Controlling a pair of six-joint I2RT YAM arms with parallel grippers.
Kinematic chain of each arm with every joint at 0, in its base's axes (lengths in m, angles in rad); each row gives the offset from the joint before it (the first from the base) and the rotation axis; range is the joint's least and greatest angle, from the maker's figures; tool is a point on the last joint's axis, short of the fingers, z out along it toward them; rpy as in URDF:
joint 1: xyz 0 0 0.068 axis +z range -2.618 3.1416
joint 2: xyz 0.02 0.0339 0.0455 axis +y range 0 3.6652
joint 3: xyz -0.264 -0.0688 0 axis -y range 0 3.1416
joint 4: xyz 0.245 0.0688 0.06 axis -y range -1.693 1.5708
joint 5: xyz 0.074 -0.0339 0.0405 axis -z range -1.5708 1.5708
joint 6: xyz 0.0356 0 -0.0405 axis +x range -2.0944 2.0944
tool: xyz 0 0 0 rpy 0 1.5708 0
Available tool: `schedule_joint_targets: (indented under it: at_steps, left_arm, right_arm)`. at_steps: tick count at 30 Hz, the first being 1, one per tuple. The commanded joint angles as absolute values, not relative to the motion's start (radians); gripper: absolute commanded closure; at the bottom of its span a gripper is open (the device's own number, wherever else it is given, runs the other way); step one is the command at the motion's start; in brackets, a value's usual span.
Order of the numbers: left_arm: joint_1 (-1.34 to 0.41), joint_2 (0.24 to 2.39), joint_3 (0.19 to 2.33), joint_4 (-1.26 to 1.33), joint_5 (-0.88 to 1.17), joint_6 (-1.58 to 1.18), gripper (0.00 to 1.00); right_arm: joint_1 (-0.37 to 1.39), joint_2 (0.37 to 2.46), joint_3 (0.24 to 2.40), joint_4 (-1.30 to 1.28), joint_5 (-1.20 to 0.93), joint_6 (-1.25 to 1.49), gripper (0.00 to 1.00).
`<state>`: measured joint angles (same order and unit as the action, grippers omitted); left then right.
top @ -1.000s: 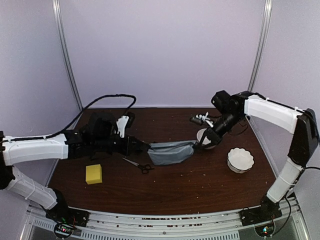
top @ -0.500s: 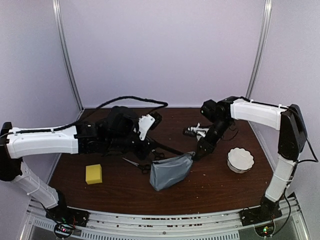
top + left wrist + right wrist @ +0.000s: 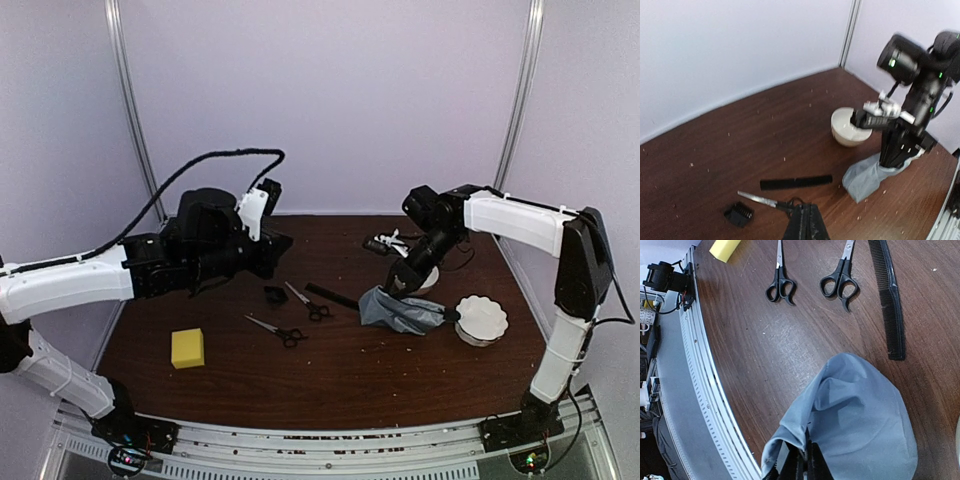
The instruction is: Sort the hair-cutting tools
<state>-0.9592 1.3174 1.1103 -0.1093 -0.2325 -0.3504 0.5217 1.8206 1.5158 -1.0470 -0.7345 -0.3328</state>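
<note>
Surface: dark wooden bench (image 3: 340, 380) speckled with pale crumbs, lilac walls behind.
Right end effector: the right end effector (image 3: 397, 288) is closed on one edge of the grey pouch (image 3: 402, 312). The pouch hangs down with its low end on the bench, just beside the right bowl (image 3: 480, 336).
Left end effector: the left end effector (image 3: 804, 226) hovers above the tools, fingers together, nothing between them.
Tools: far scissors (image 3: 308, 302) and near scissors (image 3: 278, 331) lie flat in the middle. The comb (image 3: 332, 295) is between the far scissors and the pouch. The attachment (image 3: 275, 294) is just beside the blades of the far scissors.
Other: yellow sponge (image 3: 188, 347) at the left, apart from all.
Risk, pouch: it is held by an edge only, so I think it can slip out. If it swings or drops, it may push the right bowl or cover the comb. Whether something is inside I cannot tell.
Risk, scissors: thin steel lies flat on hard wood. Fingers coming down may slide off, or push the far scissors into the attachment instead of taking them.
Risk, comb: slim and low, it may turn or skid under a pinch from one side.
Risk, arms: both are near the middle, so a reach for the comb could meet the right arm if the pouch is not put away first.
</note>
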Motion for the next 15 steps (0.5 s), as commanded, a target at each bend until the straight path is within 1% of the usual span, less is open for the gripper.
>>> schedule_joint_targets:
  at_steps: [1,4,7,9,11,13,15]
  left_arm:
    - [-0.973,1.289,1.039,-0.080,-0.173,-0.428,0.97]
    - [-1.000,1.278,0.977,-0.063,-0.208,-0.443,0.83]
    - [-1.006,1.251,0.910,-0.036,-0.234,-0.476,0.76]
    - [-1.006,1.234,0.878,-0.015,-0.245,-0.484,0.73]
    - [-1.006,1.230,0.860,-0.005,-0.251,-0.488,0.70]
    - [-1.006,1.240,0.849,0.008,-0.227,-0.491,0.70]
    - [-1.008,1.258,0.847,0.017,-0.185,-0.502,0.70]
  right_arm:
    - [0.522,1.750,1.520,-1.069,-0.800,-0.336,1.00]
    - [0.540,1.718,1.550,-1.120,-0.838,-0.368,1.00]
    - [0.573,1.673,1.598,-1.158,-0.825,-0.383,1.00]
    - [0.597,1.653,1.612,-1.163,-0.802,-0.379,1.00]
    - [0.611,1.660,1.615,-1.151,-0.722,-0.352,1.00]
    - [0.606,1.691,1.598,-1.124,-0.624,-0.303,1.00]
    - [0.588,1.734,1.579,-1.120,-0.582,-0.269,1.00]
